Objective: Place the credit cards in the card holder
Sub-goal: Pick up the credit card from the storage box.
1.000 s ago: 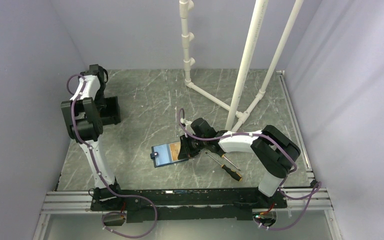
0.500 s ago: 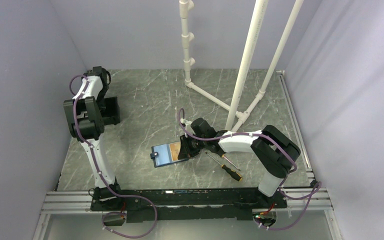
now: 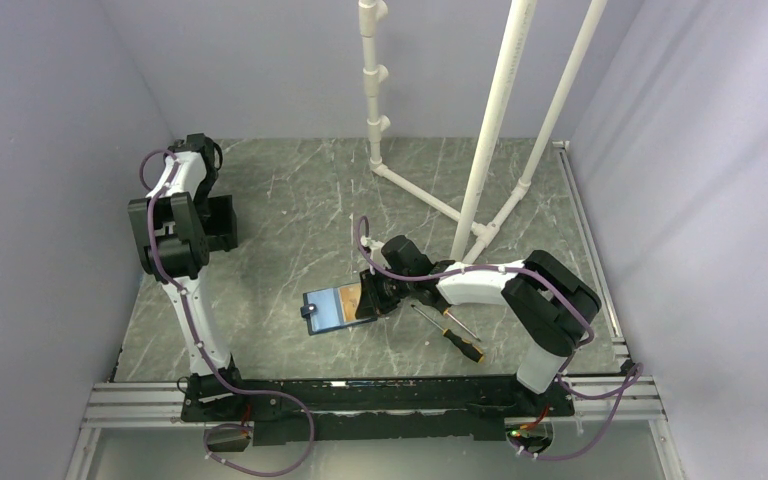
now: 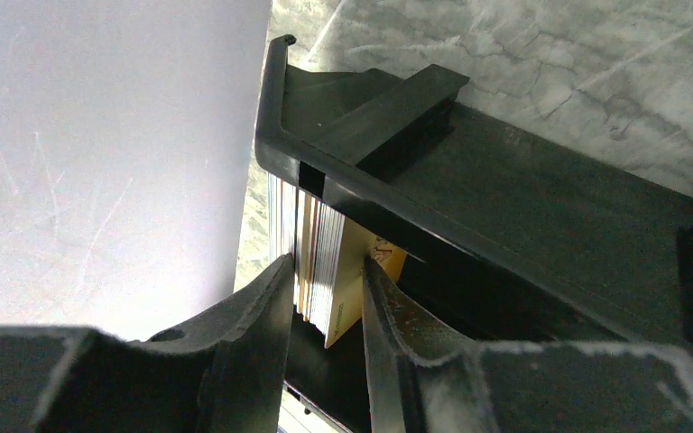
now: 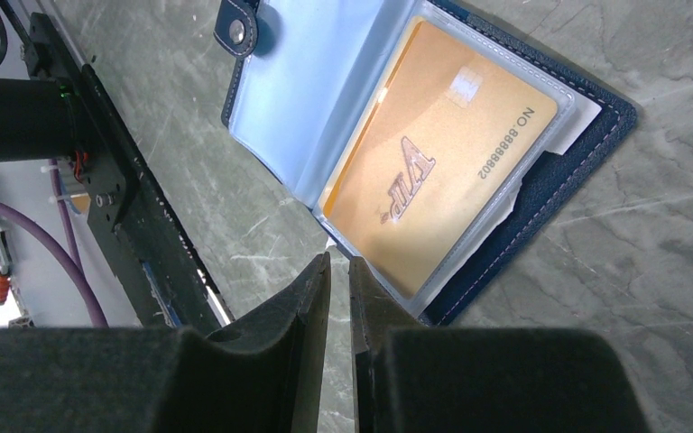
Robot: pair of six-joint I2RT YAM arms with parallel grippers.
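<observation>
Far left: credit cards (image 4: 320, 239), on edge in black box (image 4: 505, 198), are being straddled by L gripper (image 4: 327, 266) for a pick; grip vs. gap can't be told. Mid-table: card holder (image 5: 325, 90) has R gripper (image 5: 338, 266), nearly shut and empty, at its edge, prob. to steady it open.

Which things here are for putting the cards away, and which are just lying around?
For the job: credit cards, card holder with one gold card inside, black box holding the stack.
Just lying about: two screwdrivers, white pipe frame.
</observation>
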